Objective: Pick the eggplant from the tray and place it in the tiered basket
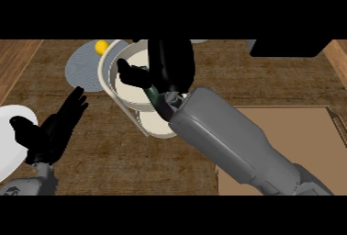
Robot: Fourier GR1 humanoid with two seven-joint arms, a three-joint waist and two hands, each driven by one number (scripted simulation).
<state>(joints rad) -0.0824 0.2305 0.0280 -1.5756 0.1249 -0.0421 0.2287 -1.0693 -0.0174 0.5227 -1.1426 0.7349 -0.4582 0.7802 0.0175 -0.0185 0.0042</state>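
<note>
Your right hand (159, 64) hangs over the tiered basket (112, 87), fingers' state and eggplant hidden, grey plate (85, 69) with yellow item (102, 46) behind, tray (291, 133) right, left hand (51, 131) open.

Single head view, looking steeply down at the counter (122, 156), close above the tiered basket (112, 87)

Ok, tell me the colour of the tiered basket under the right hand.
Cream, seen in the head view: tiered basket, below the right hand.
</note>
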